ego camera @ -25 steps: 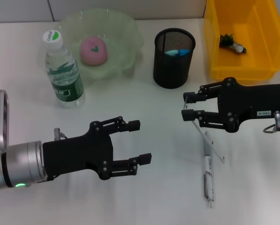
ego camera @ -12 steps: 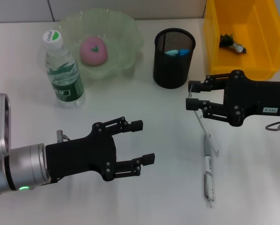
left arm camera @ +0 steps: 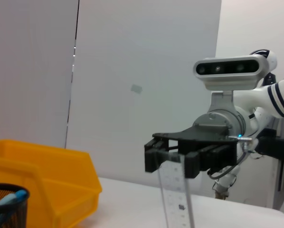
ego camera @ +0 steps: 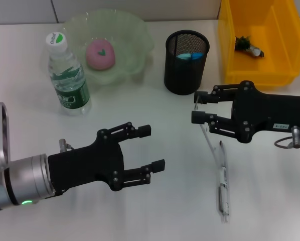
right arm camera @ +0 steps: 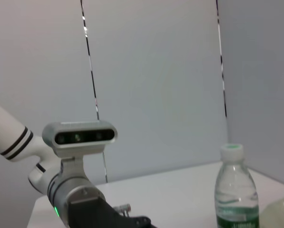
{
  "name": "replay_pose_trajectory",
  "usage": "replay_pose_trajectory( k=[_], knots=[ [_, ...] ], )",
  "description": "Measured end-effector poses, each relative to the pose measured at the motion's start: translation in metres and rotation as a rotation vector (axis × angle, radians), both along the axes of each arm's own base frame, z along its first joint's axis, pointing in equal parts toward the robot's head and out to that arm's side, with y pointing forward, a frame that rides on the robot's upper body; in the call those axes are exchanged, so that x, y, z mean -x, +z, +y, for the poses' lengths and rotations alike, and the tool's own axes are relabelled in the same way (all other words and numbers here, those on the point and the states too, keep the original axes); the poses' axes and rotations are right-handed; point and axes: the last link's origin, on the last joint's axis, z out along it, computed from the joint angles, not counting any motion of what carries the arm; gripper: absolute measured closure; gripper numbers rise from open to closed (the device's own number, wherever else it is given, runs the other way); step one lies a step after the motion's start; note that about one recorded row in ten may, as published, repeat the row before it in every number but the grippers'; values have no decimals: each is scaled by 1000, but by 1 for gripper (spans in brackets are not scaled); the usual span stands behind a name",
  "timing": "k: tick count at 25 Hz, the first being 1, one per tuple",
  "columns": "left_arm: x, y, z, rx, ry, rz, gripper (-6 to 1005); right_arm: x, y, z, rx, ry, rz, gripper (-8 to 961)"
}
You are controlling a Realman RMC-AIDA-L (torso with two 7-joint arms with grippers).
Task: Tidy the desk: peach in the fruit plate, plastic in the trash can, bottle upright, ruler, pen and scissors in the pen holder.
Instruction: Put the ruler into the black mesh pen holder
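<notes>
Now right gripper pinching ruler (clear plastic)

A lab-like test bench is suggested: a white table is backed by plain grey partition panels.

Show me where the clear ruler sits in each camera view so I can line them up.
Head view: ruler hangs from the right gripper, near the pen holder.
Left wrist view: ruler hangs below that same right gripper, centre-bottom.
Right wrist view: not in it.
Shared landmark: the yellow bin, in head and left wrist views.
</notes>
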Motion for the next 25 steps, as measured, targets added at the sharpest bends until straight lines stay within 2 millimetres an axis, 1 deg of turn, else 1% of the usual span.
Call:
replay_pose_trajectory(
  k=[2, 7, 18, 25],
  knots=[
    [1, 0, 1, -5, 7, 3, 215, 0, -4, -3, -29, 25, 24, 568],
    [3, 2, 1, -40, 32, -21, 215, -1, -7, -5, -71, 34, 56, 567],
    [4, 1, 0, -42, 41, -22, 215, -1, -8, -5, -103, 68, 54, 566],
    [6, 3, 0, -54, 53, -24, 215, 0, -5, -4, -194, 190, 11, 565]
  ],
)
